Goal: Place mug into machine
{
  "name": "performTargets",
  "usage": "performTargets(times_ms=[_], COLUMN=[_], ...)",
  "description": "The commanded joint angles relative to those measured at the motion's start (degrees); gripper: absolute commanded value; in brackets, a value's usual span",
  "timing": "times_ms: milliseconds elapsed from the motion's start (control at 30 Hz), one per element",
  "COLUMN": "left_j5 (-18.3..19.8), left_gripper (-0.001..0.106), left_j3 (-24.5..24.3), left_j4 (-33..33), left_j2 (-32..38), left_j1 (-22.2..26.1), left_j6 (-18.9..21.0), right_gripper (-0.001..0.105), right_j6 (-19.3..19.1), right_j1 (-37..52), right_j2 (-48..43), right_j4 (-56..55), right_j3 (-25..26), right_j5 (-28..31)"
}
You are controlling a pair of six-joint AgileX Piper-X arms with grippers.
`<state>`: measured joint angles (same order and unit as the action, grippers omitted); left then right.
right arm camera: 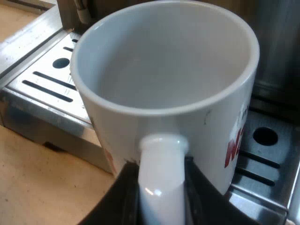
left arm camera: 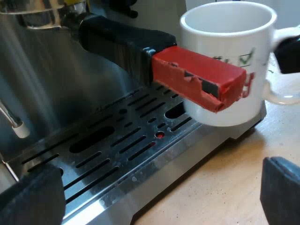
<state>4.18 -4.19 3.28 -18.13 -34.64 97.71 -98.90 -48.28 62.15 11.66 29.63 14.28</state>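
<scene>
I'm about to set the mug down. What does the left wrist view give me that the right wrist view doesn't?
Left wrist view: the holder, its dark handle ending in red, locked into the espresso machine and reaching across in front of the mug; a steam wand tip; my left gripper open by the drip tray.
Right wrist view: the mug's empty inside, red lettering on its side, and my right gripper shut on the mug's handle.
Shared: the white mug at the slotted drip tray's edge.

Left black two-fingered gripper (left arm camera: 157, 187) spread wide, empty; right black two-fingered gripper (right arm camera: 161, 201) pinched on handle of white ceramic mug (right arm camera: 164, 70).
</scene>
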Motion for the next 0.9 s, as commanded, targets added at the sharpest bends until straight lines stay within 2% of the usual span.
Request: performTargets(times_ms=[33,667,733,900], left_j5=[-0.7,-0.7,-0.7,-0.7], left_gripper=[0.085,0.085,0.085,0.085], left_j3=[-0.1,-0.1,-0.1,-0.1], left_j4=[-1.1,-1.1,-1.1,-1.1], left_j2=[0.0,0.0,0.0,0.0], left_j1=[-0.2,-0.2,-0.2,-0.2], left_j6=[0.2,1.1,1.1,1.1], right_gripper=[0.000,0.000,0.005,0.038], right_j6=[0.0,0.1,0.2,0.8], right_j1=[0.0,0.0,0.0,0.0], right_j2=[3.4,21.4,22.3,22.8], right_j4=[6.1,13.9,13.9,14.3], right_j3=[2.1,12.1,12.7,13.2], right_j5=[-0.1,-1.5,-1.7,-1.7])
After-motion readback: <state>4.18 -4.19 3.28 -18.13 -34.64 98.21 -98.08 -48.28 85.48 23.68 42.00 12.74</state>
